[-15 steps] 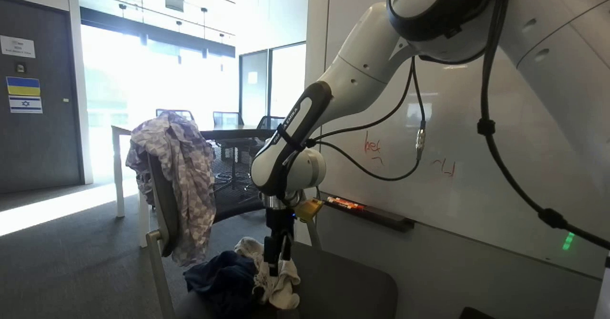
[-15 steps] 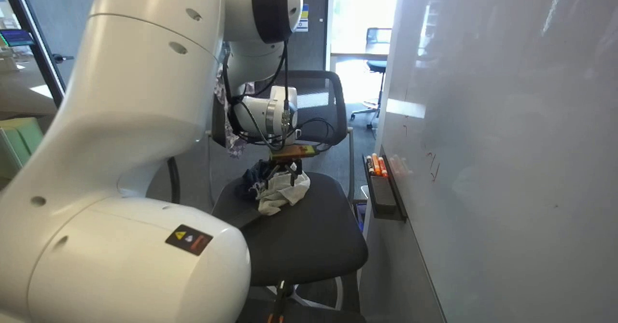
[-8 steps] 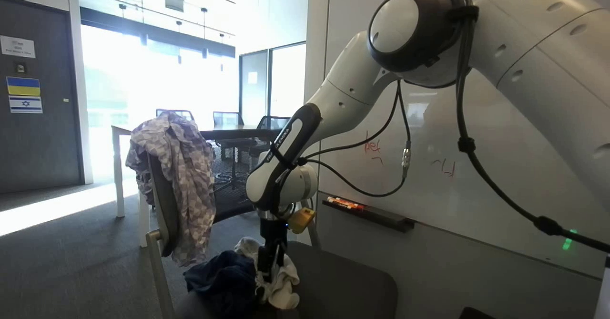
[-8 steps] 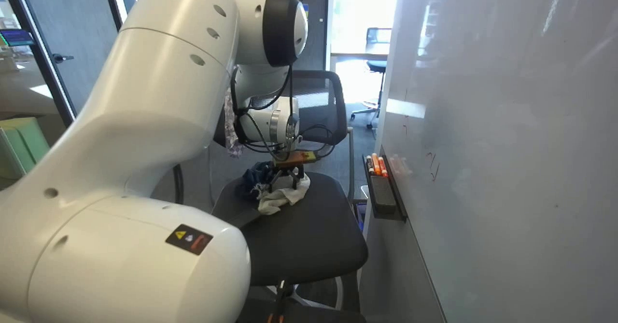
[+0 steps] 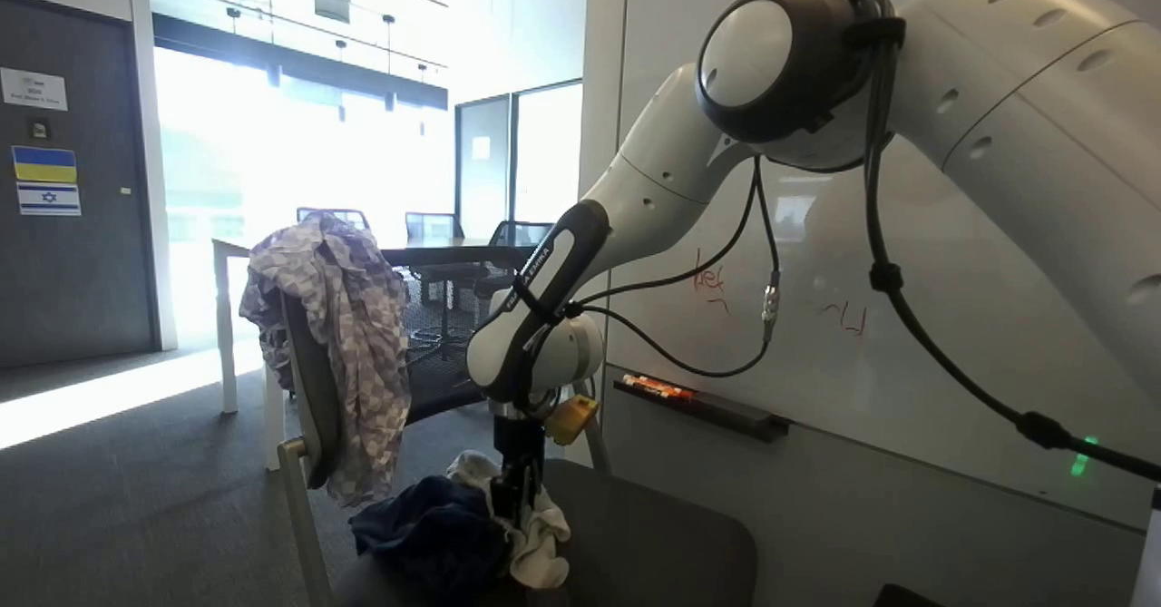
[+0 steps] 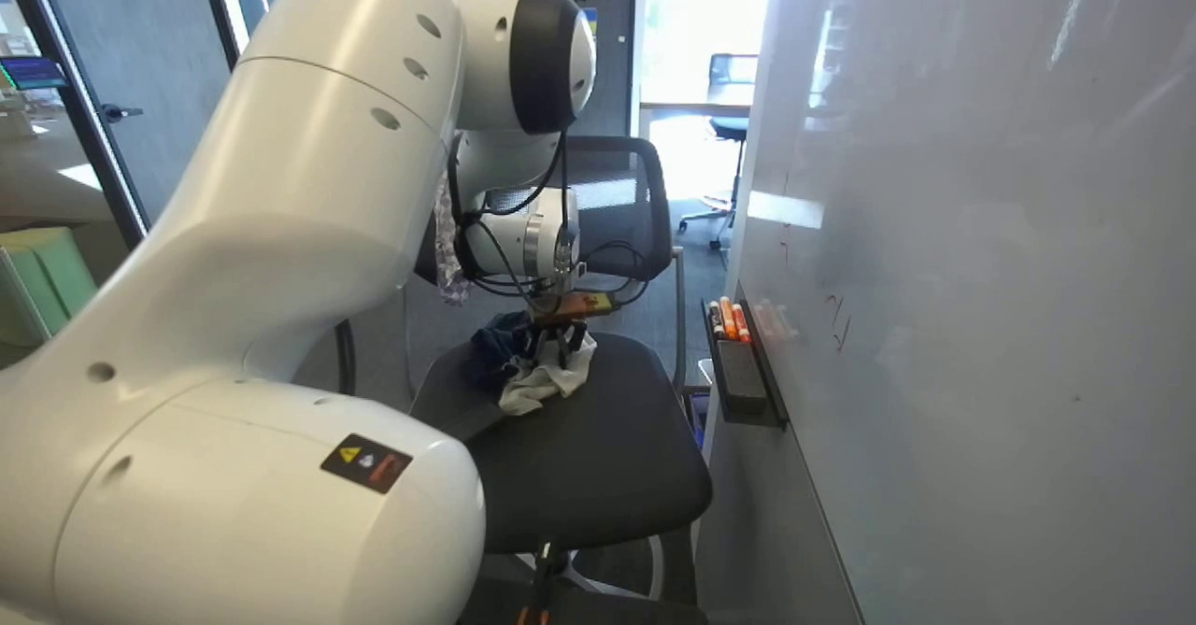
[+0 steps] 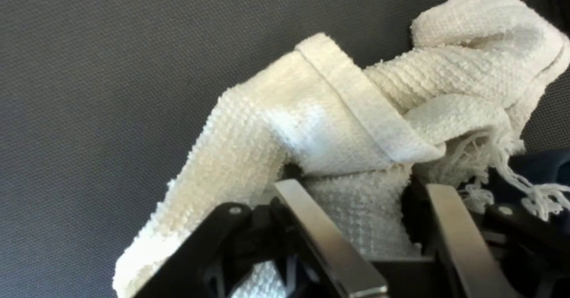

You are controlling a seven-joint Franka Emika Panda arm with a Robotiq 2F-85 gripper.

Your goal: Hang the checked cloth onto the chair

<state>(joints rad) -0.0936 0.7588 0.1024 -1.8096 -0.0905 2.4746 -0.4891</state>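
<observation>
One checked cloth (image 5: 363, 344), grey-lilac and white: we find it draped over the backrest (image 6: 617, 200) of the chair (image 5: 317, 407), black mesh, hanging down both faces, higher than the gripper (image 7: 361, 190) and well apart from it.

One gripper: low over the dark seat (image 6: 598, 461), its jaws partway apart, folds of a cream towel (image 7: 338, 124) lying between them; how firmly they touch it, we cannot tell.

The towel: nubbly weave, hemmed edge, a loose fringe toward the navy cloth (image 5: 431, 534), which lies crumpled on the seat against it.

One robot arm (image 6: 280, 195), white, with black cables (image 5: 885, 277): in an exterior view it stands before the backrest and covers much of the checked cloth. A yellow casing (image 5: 573, 418) sits at its wrist.

One whiteboard (image 6: 972, 326), beside the chair, with red scribbles; its ledge (image 5: 726, 414) carries markers (image 6: 729, 317) and a dark block (image 6: 741, 375).

Room: we record grey carpet (image 5: 118, 516) with a sunlit strip, a dark door (image 5: 73, 289) bearing notices (image 5: 34, 88), a white-legged table (image 5: 226, 335), smaller chairs (image 5: 521, 233) beside it, and bright windows (image 5: 299, 135) behind.
</observation>
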